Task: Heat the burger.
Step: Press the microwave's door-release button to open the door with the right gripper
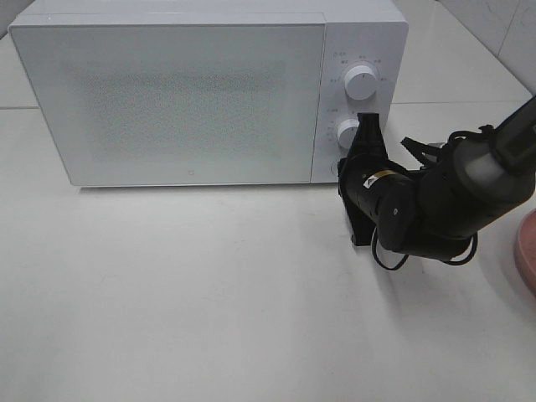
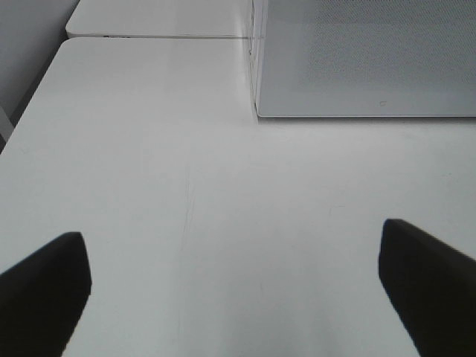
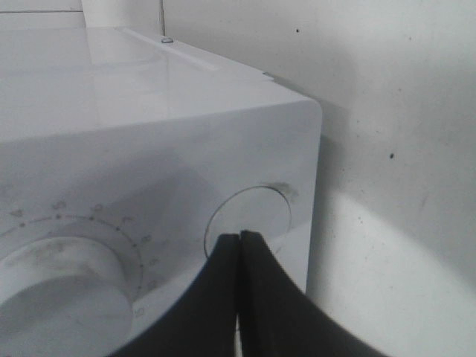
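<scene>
We have the right tool (image 3: 239,244) shut, tips at the round button (image 3: 249,208) low on the microwave (image 1: 184,92) panel; the press goes straight in. Our left tool (image 2: 232,245) is open, in front of the microwave's other end. No burger in view, microwave shut

No text is showing legibly: tiny marks are ringing the microwave's (image 1: 193,100) knobs (image 1: 361,81), and a yellow label (image 1: 381,176) before the microwave is blurring.
</scene>
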`<action>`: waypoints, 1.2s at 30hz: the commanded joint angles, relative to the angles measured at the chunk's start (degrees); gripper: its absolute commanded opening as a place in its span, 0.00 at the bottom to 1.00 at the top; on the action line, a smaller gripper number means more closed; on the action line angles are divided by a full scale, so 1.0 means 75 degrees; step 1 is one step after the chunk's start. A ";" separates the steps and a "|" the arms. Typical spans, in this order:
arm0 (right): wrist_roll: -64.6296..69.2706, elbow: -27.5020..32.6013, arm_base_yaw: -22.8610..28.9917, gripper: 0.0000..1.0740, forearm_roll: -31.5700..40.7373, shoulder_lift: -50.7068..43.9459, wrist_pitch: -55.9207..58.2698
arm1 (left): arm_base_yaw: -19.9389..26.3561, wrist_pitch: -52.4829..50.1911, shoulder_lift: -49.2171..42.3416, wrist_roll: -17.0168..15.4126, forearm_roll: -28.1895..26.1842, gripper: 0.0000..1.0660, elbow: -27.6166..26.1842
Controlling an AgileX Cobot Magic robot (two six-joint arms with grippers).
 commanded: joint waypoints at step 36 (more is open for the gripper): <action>-0.0802 -0.1620 -0.0046 0.00 0.0840 0.0772 -0.1383 | -0.0023 -0.0046 -0.0122 -0.0023 -0.0015 0.97 0.0015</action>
